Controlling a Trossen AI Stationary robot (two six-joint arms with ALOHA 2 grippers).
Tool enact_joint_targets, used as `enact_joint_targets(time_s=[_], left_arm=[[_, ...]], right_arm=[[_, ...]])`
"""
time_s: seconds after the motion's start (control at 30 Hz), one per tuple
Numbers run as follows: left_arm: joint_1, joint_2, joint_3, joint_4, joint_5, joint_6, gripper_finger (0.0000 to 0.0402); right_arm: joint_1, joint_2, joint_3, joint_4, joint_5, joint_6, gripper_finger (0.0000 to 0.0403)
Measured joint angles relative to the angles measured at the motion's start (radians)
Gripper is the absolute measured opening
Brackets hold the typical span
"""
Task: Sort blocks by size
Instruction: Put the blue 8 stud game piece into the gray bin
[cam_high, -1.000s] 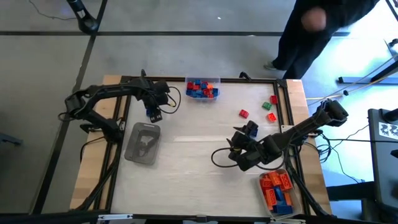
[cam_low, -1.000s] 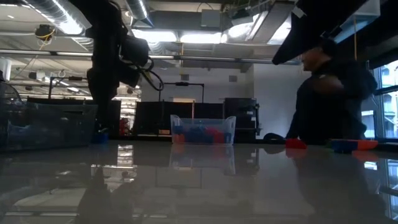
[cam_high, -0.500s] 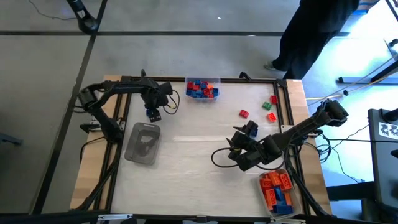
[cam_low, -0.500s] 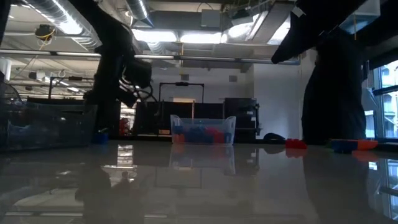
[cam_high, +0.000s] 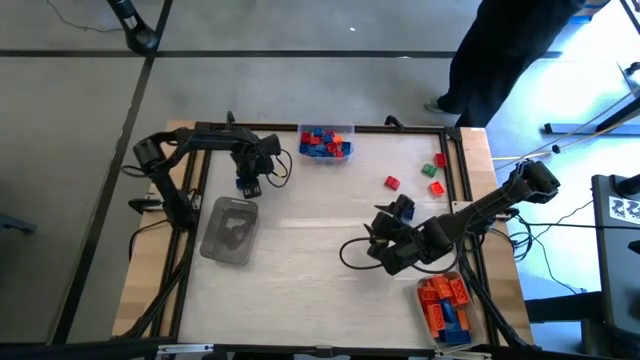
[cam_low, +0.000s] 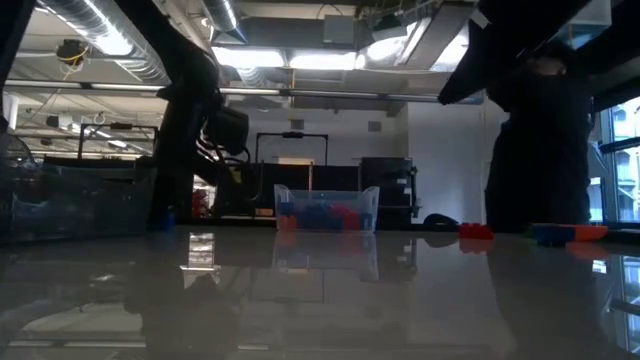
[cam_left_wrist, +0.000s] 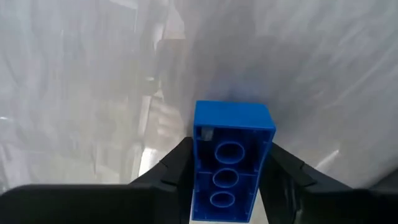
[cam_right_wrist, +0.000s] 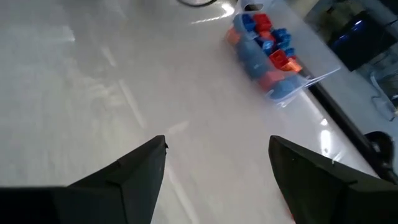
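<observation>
My left gripper (cam_high: 246, 181) is at the table's far left, shut on a blue brick (cam_left_wrist: 233, 158) with its hollow underside toward the wrist camera; the brick also shows in the low view (cam_low: 163, 217). My right gripper (cam_high: 385, 228) waits open and empty (cam_right_wrist: 217, 146) over the table's right middle. A blue brick (cam_high: 404, 207) lies just beyond it. Red bricks (cam_high: 392, 182) (cam_high: 437, 188) (cam_high: 440, 159) and a green one (cam_high: 428, 170) lie loose on the table at the far right. My left gripper pinches the blue brick by its two long sides (cam_left_wrist: 198, 171) between its two fingers. The fingers come from above, pointing down, and lie along the sides. The brick's far end sticks out past the fingertips; whether it touches the table I cannot tell.
A clear tray (cam_high: 229, 232) stands just near of my left gripper. A tray of blue and red bricks (cam_high: 326, 143) stands at the far edge, and it also shows in the right wrist view (cam_right_wrist: 267, 50). A tray of orange and blue bricks (cam_high: 446, 305) stands near right. A person (cam_high: 510, 50) stands beyond the far right corner.
My left arm's elbow has swung from the table's left toward the far edge, while its gripper has come down and closed on the blue brick. The person beyond the far right corner has straightened up and drawn back.
</observation>
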Motion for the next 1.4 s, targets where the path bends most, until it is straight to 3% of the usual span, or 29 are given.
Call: enact_joint_targets(time_s=[0.17, 0.5, 0.57, 0.73, 1.13, 1.27, 1.4], left_arm=[[-0.031, -0.078, 0.008, -0.003, -0.003, -0.027, 0.0119], [-0.22, -0.371, 0.019, 0.145, 0.081, -0.124, 0.0125], [-0.263, -0.427, 0.005, 0.213, 0.102, -0.122, 0.0126], [-0.333, -0.542, -0.112, 0.512, 0.269, -0.108, 0.0126], [-0.508, -0.603, -0.386, 1.238, 0.285, -0.222, 0.0126], [-0.554, -0.599, -0.397, 1.306, 0.285, -0.227, 0.0127], [-0.587, -0.575, -0.397, 1.362, 0.285, -0.224, 0.0127]], right_arm=[[0.0, 0.0, 0.0, 0.014, -0.052, 0.001, 0.0282], [-0.024, 0.01, 0.0, 0.124, -0.003, -0.07, 0.0282], [-0.049, 0.017, 0.001, 0.148, -0.031, -0.118, 0.0282], [-0.123, 0.046, 0.001, 0.236, -0.052, -0.236, 0.0282], [-0.276, 0.192, 0.001, 0.856, -0.309, -0.615, 0.0282], [-0.292, 0.253, 0.0, 1.047, -0.431, -0.676, 0.0282], [-0.297, 0.31, 0.001, 1.253, -0.447, -0.682, 0.0282]])
